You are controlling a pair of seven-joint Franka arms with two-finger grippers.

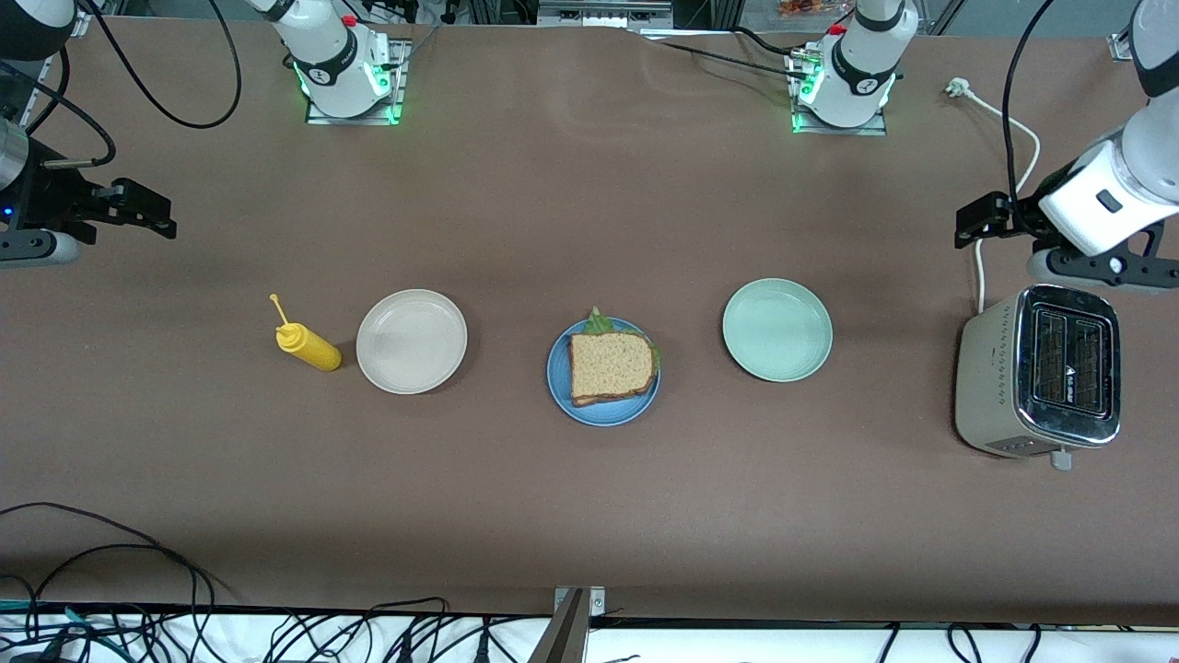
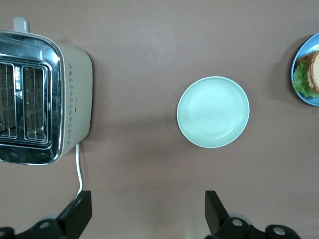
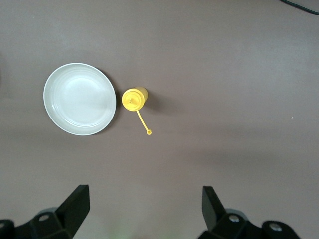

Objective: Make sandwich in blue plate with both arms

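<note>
Sandwich [image 1: 612, 366] first: it sits finished on the blue plate [image 1: 564, 398] at the centre of the frame in the front view, a brown wholegrain slice on top with ruffled green lettuce [image 1: 599, 323] peeking out at its upper edge. The bread lies square within the rim, nothing hanging off.

On either side of it along the same row are the pale green plate [image 1: 776, 330], toward the left arm's end, and the beige plate [image 1: 411, 341], toward the right arm's end; both are bare. A yellow squeeze bottle [image 1: 309, 346] stands just beside the beige plate, and a toaster [image 1: 1039, 370] sits at the right edge of the frame.

Both arms are out wide, the left still moving. The left gripper [image 2: 147, 215] hangs above the table by the toaster at the frame's right, fingers spread apart and holding nothing. The right gripper [image 3: 144, 211] hovers at the frame's left edge, also spread and empty.

By my reckoning the build looks done, so the step in hand is simply staying clear. Doing that well means keeping both grippers high and away from the plate, so the stack isn't nudged.
</note>
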